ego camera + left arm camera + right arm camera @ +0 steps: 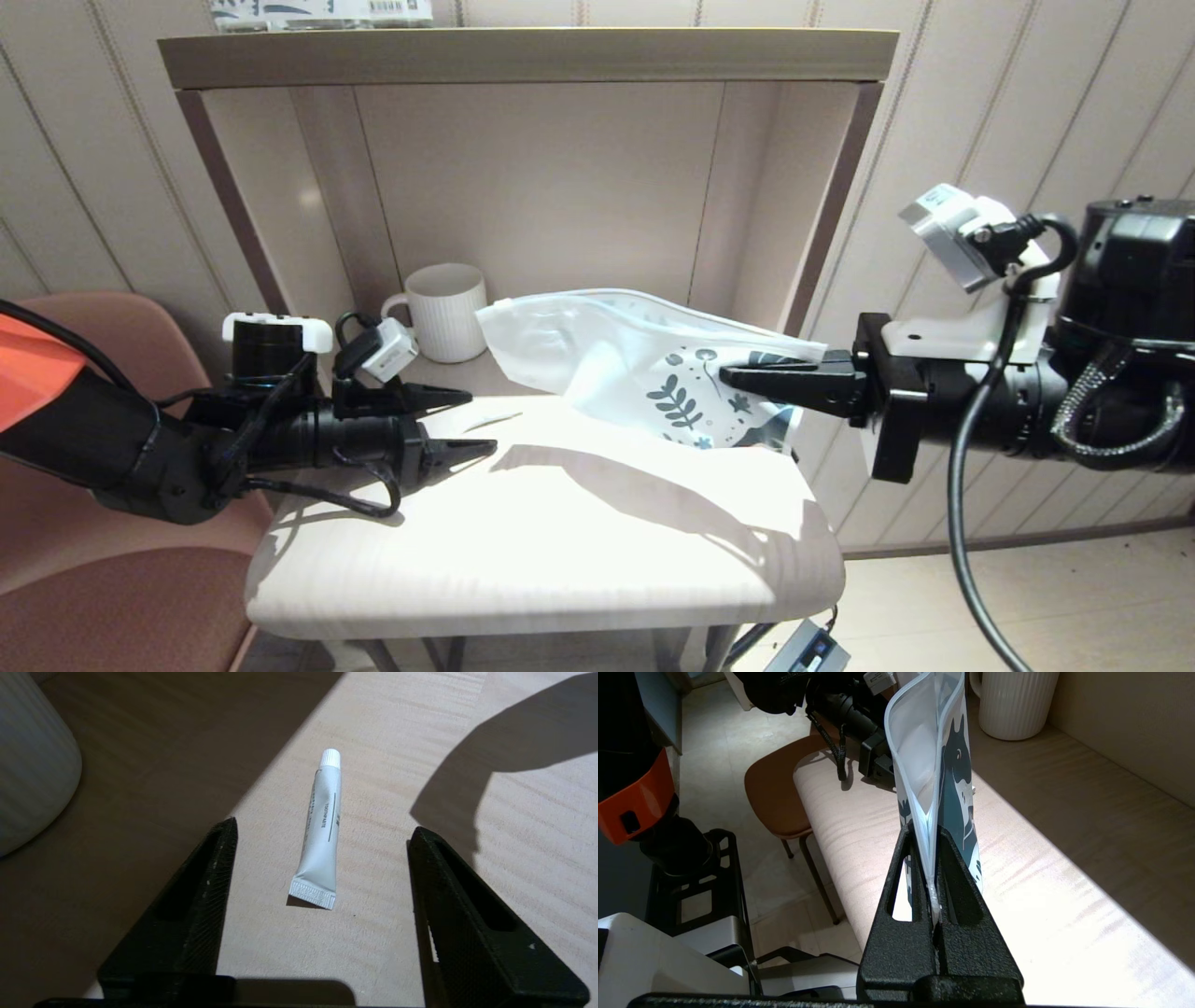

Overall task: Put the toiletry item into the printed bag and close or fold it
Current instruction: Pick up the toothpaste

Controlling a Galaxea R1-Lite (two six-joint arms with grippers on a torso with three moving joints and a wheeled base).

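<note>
Your right gripper (738,376) is clamping the printed bag (644,364) at its leaf-printed end, holding it lifted off the bench (560,551) so the plain white end is slanting up toward the white ribbed mug (446,311). Seen from the right wrist, the bag (931,765) is standing edge-on between the clenched fingers (966,891), its two plastic walls parting slightly further from the gripper.

Your left gripper (462,425) is hovering just in front of the mug, its jaws spread wide and gripping nothing. The toiletry item (320,830), a small white tube with a white cap and the word TOOTHPASTE printed along it, is lying flat on the bench just beyond the left gripper's fingertips (224,833), lined up with the gap between them, its crimped end nearest the gripper and its cap pointing away. In the head view the tube (493,422) is showing as a thin pale sliver between the left gripper and the bag.
</note>
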